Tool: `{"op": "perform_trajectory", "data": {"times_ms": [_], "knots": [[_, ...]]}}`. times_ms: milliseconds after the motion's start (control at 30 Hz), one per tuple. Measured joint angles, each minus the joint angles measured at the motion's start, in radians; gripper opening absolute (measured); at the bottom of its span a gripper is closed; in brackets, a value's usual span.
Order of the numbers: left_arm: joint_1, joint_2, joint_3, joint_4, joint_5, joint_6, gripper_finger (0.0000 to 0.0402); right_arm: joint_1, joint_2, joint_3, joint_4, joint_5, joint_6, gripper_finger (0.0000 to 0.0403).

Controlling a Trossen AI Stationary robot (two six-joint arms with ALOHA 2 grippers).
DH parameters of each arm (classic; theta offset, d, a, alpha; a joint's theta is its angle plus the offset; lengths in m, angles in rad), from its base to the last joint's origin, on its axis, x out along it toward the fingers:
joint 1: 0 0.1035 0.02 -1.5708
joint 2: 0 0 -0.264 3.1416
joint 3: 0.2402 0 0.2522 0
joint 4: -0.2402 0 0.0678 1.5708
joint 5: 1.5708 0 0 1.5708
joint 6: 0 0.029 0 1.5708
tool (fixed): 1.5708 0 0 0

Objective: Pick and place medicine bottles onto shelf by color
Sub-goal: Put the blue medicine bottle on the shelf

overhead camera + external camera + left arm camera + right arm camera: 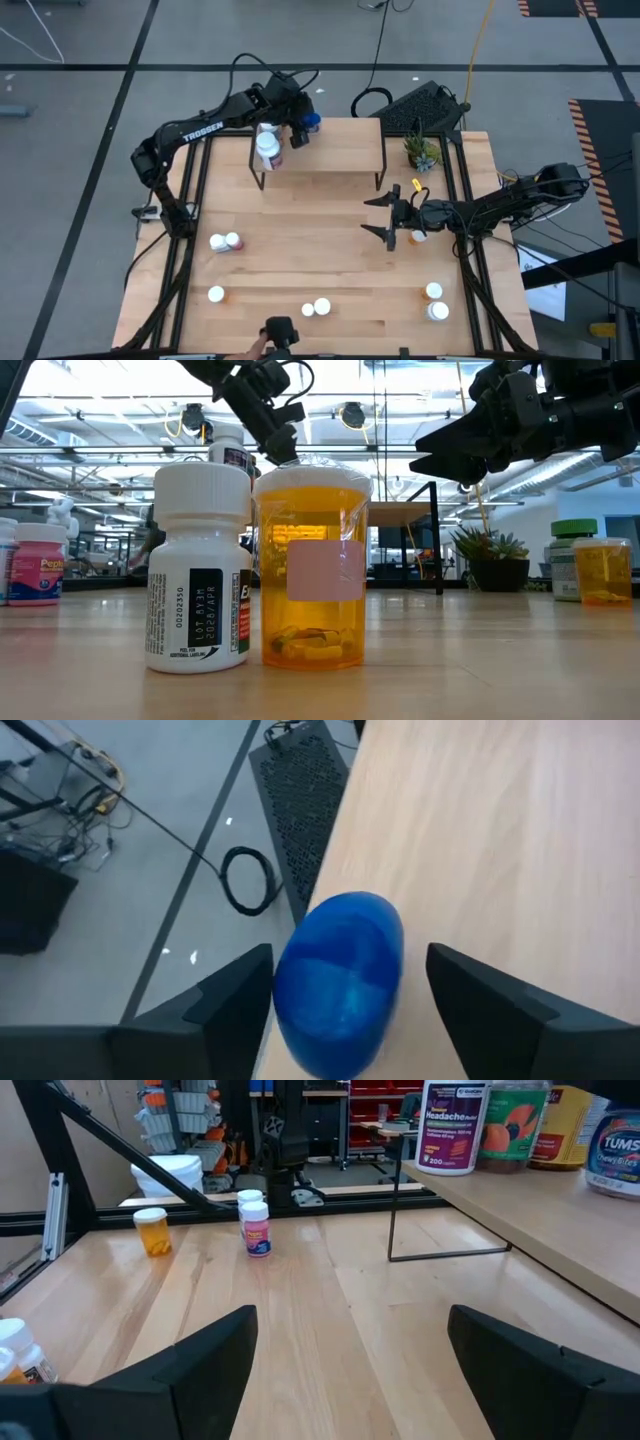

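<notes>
A light-wood worktop [300, 250] was seen on grey taped floor w/ cables. The left tool [300, 128], near the middle of the shelf's back edge, was spread wide around a blue bottle [340, 982]. The right tool [388, 218] was held wide, empty, mid-worktop. Bottles [224, 242] were scattered nearer the front.
</notes>
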Motion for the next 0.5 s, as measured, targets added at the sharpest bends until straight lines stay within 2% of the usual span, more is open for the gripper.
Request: {"op": "perform_trajectory", "data": {"times_ms": [200, 500], "knots": [[0.0, 0.0, 0.0, 0.01, -0.039, 0.009, 0.029, 0.0, 0.0, 0.0, 0.0, 0.0, 0.0, 0.0325], [-0.033, -0.017, 0.003, 0.029, -0.128, 0.049, 0.028, 0.0, 0.0, 0.0, 0.0, 0.0, -0.001, 0.0325]]}}
